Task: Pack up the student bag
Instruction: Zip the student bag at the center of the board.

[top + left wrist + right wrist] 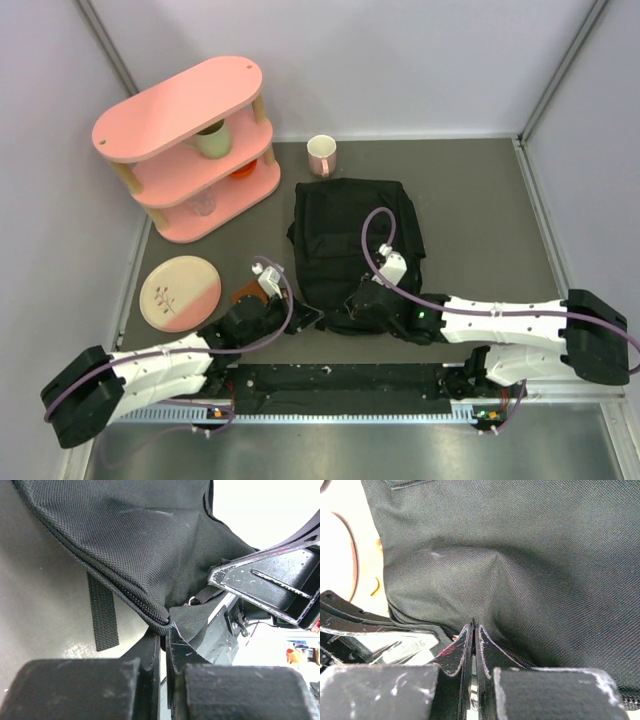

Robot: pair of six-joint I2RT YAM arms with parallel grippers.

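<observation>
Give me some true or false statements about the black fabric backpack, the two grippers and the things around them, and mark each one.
1. The left gripper and the right gripper both pinch the near edge of the black fabric backpack. True.
2. The pink-and-white mug stands on the round pink-and-cream plate. False: it stands on the table behind the backpack, and the plate lies apart at the left.
3. A green mug sits on the middle tier of the pink three-tier shelf. True.
4. The backpack hangs from the shelf. False: it lies flat on the table, to the right of the shelf.
</observation>
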